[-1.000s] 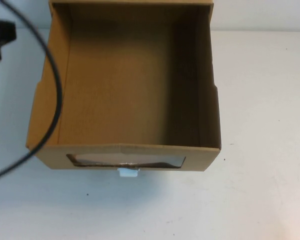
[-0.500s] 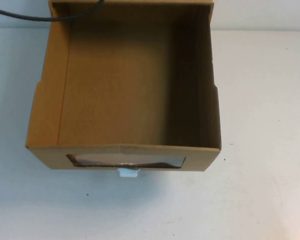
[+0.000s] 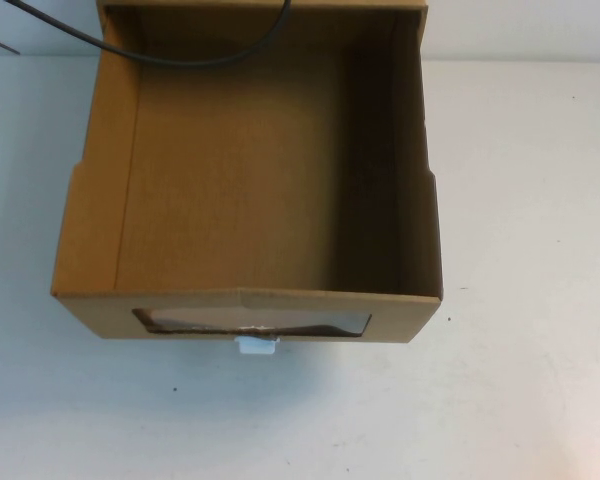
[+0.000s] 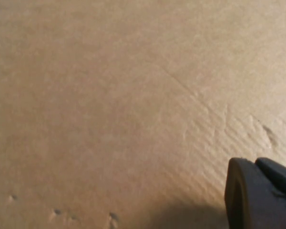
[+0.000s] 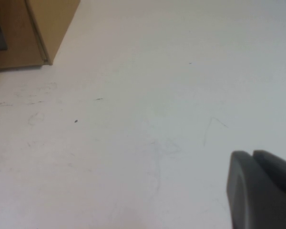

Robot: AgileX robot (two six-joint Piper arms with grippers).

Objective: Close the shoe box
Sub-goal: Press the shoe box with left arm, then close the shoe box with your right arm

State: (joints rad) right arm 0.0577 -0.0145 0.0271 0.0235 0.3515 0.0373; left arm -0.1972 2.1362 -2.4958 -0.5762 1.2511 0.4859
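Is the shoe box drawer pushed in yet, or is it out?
Out: the shoe box drawer sits pulled forward, open-topped and empty, its pull tab untouched.

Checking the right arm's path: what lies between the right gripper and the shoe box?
Only bare white table between the right gripper and the shoe box, per the right wrist view. Left gripper faces cardboard.

The shoe box [image 3: 240, 190] is matt brown corrugated cardboard, faintly ribbed, with a clear glossy window [image 3: 250, 322]. The table [image 3: 520, 200] is smooth, matt white.
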